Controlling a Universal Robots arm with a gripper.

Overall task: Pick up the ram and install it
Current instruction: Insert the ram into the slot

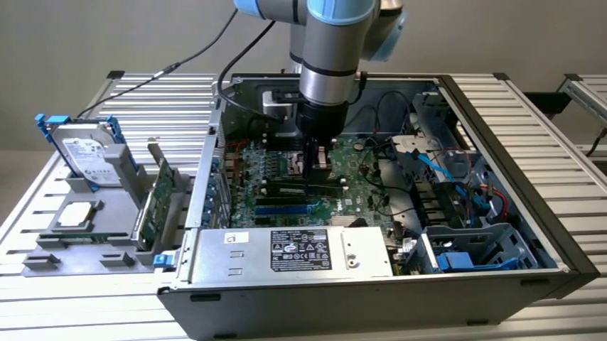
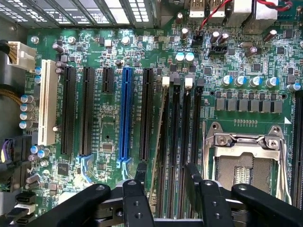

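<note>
Ram (image 2: 159, 142) edge-on, end effector (image 2: 165, 166) spread astride

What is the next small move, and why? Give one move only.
Probably closing the fingers on the ram. The ram stands edge-on in line with the memory slots, between the spread fingers of the gripper and nearer one of them. Whether it is fully seated cannot be told.

The motherboard (image 2: 109, 123) is glossy green circuit board, and its CPU socket frame (image 2: 246, 140) is bright bare metal. The end effector (image 2: 166, 171) looks matt black. The worktop (image 1: 531, 121) is ribbed, dull aluminium. The hard drive (image 1: 84, 153) has a silvery metal casing.
</note>
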